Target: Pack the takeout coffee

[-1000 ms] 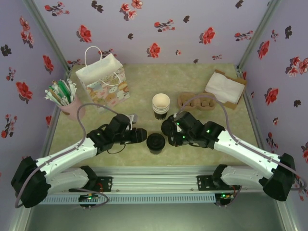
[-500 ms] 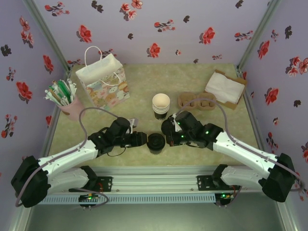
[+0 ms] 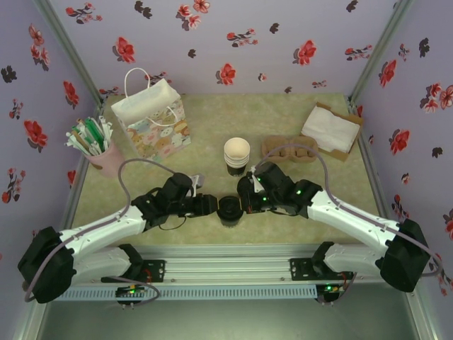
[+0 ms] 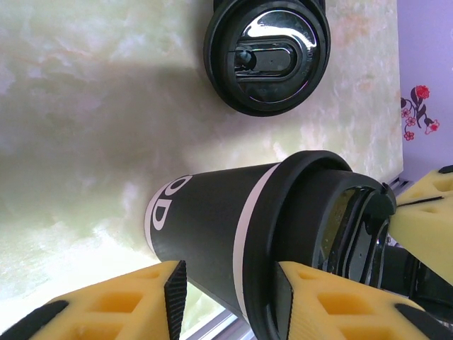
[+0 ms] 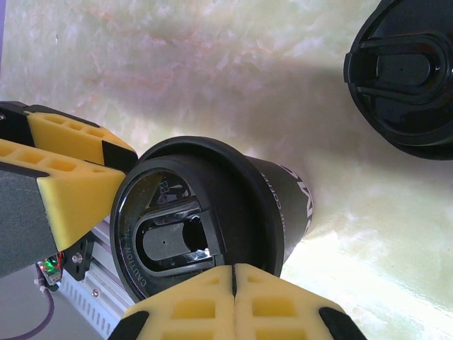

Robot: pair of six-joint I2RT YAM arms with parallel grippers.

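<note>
At 6 o'clock on the table [image 3: 297, 127] your takeout coffee [image 3: 228, 210] stands upright; your left gripper [image 4: 226, 285], at its 9 o'clock, is narrowly parted, your right gripper [image 5: 233, 278], at 3 o'clock, pinched together, empty.

One high rear overview; two opposed wrist close-ups of the same takeout coffee [image 4: 212, 230]

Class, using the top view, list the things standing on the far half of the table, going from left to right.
Pink cup of straws → patterned gift bag → stack of lidless cups → brown cup carrier → white napkins.
</note>
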